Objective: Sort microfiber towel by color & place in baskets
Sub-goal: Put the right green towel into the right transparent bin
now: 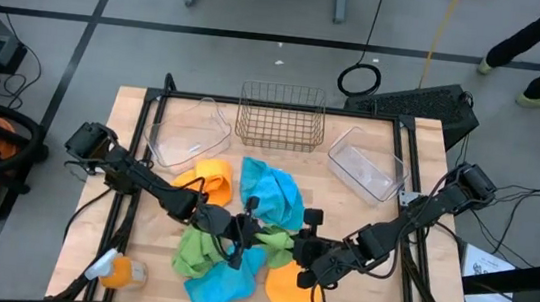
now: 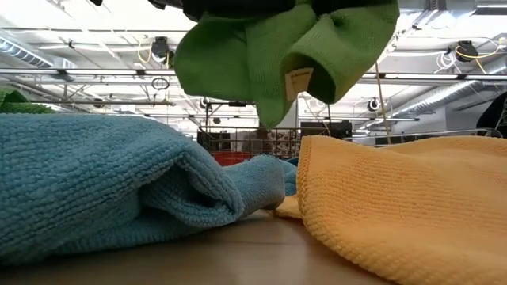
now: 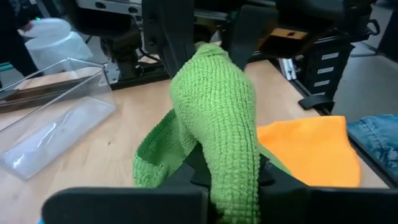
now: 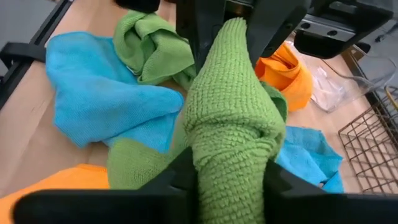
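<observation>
Near the table's front edge, mid-width, left gripper [image 1: 237, 236] and right gripper [image 1: 306, 247] both clamp one green towel [image 1: 271, 240], stretched between them and lifted off the pile, likely to pull it free for sorting. Blue towel [image 1: 273, 197] and orange towel [image 1: 209, 179] lie around; copper wire basket [image 1: 281, 115] and two clear bins [image 1: 188, 130] [image 1: 366, 165] wait along the back edge.

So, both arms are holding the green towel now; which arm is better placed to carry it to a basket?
Probably left: left gripper and right gripper both clamp the green towel, but the right gripper is starting to open.
</observation>
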Available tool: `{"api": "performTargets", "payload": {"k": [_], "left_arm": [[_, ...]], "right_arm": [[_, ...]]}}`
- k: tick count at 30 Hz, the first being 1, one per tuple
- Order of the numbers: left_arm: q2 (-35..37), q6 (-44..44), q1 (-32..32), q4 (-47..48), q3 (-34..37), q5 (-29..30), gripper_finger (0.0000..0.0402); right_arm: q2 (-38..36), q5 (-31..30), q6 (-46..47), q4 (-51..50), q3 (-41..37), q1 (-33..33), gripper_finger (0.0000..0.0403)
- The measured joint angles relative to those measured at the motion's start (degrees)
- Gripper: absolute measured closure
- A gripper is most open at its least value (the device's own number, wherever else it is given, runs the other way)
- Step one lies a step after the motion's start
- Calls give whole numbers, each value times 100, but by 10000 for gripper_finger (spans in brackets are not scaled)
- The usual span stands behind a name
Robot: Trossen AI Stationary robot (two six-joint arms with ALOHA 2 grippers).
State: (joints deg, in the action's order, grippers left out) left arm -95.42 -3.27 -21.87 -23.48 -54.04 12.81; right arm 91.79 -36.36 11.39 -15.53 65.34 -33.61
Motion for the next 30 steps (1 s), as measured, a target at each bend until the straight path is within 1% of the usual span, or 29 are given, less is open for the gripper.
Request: {"api": "performTargets", "payload": {"k": [3,5,8,10,12,15,18,20,25,28,30], "left_arm": [[59,7,-2,79,0,23,375],[119,115,-2,120,0,54,379],[329,142,-67,451,2,220,379],[474,144,-123,709,2,465,379],[580,146,-191,981,2,714,379],[707,144,-286,1104,3,884,379],[739,146,-366,1017,4,916,379],[743,146,-417,1062,4,952,379],[754,158,-452,995,4,1284,379],[754,191,-452,780,4,1295,379],[754,162,-455,710,4,1293,379]], "right_arm": [[0,-54,155,10,1,-43,279],[-2,-252,166,8,2,-98,255],[-8,-613,155,-36,2,-198,226],[-78,-750,150,-100,4,-264,212],[-176,-756,151,-92,7,-288,203],[-276,-717,256,-109,9,-330,198],[-302,-649,427,-181,9,-340,206],[-297,-477,566,-266,9,-339,221],[-219,-176,698,-228,7,-363,282],[-203,-9,597,-38,7,-367,318],[-202,207,418,153,7,-363,334]]}}
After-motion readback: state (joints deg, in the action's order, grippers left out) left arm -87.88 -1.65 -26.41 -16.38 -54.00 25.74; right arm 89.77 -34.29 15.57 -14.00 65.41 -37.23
